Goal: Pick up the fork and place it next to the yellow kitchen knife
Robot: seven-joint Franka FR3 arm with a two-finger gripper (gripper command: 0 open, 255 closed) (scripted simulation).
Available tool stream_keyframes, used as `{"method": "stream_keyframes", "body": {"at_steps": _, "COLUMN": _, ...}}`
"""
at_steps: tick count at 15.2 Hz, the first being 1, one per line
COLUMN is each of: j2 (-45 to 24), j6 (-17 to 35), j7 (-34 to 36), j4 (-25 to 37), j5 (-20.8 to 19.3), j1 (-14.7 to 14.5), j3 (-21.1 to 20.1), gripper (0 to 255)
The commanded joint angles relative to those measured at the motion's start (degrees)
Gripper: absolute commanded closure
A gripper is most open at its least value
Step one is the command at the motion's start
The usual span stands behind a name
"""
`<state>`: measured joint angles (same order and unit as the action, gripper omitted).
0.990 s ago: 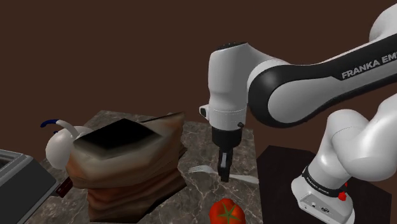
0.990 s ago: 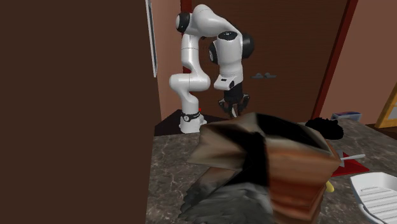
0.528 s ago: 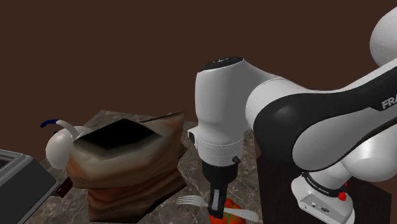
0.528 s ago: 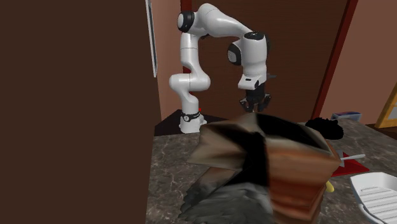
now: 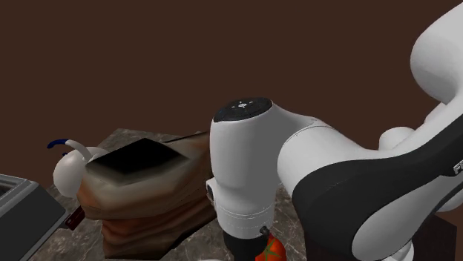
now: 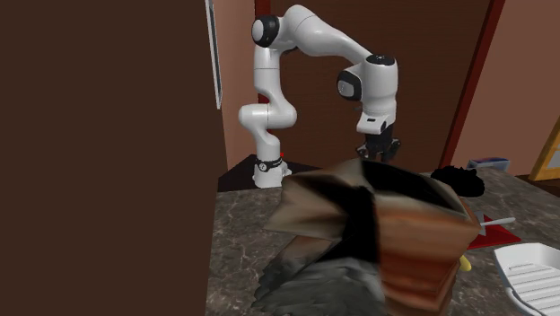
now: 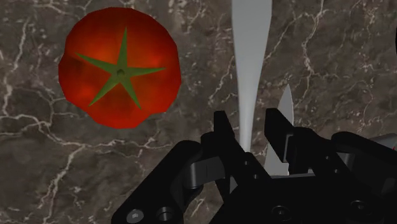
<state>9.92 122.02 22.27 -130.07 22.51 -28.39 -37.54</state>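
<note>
A silvery fork (image 7: 251, 44) hangs over the dark marble counter (image 7: 331, 57), and my black gripper (image 7: 250, 118) is shut on its handle. A red tomato (image 7: 119, 67) with a green star-shaped stalk lies on the counter below, off to one side of the fork. From the shoulder view the tomato (image 5: 271, 249) peeks out beside the arm's white wrist (image 5: 248, 170), which covers the hand. Across the table, the gripper (image 6: 380, 149) hovers just behind the brown paper bag (image 6: 377, 224). A small yellow piece (image 6: 465, 263) shows at the bag's foot; I cannot tell whether it is the knife.
The crumpled brown bag (image 5: 148, 185) takes up the counter's middle. A white teapot (image 5: 70, 170) and a grey appliance (image 5: 22, 211) stand at the shoulder view's left. A white rack (image 6: 534, 274) and a red item (image 6: 489, 229) lie at the second exterior view's right. A brown wall panel (image 6: 103, 157) blocks that view's left.
The arm has swung toward the shoulder camera, carrying the fork off its spot on the counter to one side of the tomato. In the second exterior view the hand moved right.
</note>
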Motion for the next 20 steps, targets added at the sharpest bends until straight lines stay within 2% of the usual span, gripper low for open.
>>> {"method": "stream_keyframes", "body": {"at_steps": 1, "j2": -0.99, "j6": 1.83, "j7": -0.05, "j4": -0.89, "j5": -0.21, "j1": 0.0, "j3": -0.33, "gripper": 255}}
{"method": "stream_keyframes", "body": {"at_steps": 17, "j2": -10.27, "j6": 15.51, "j7": 0.8, "j4": -6.25, "j5": -3.67, "j1": -0.17, "j3": -2.08, "gripper": 255}}
{"method": "stream_keyframes", "body": {"at_steps": 20, "j2": -10.26, "j6": 15.51, "j7": 0.8, "j4": -6.25, "j5": -3.66, "j1": -0.18, "j3": -2.07, "gripper": 255}}
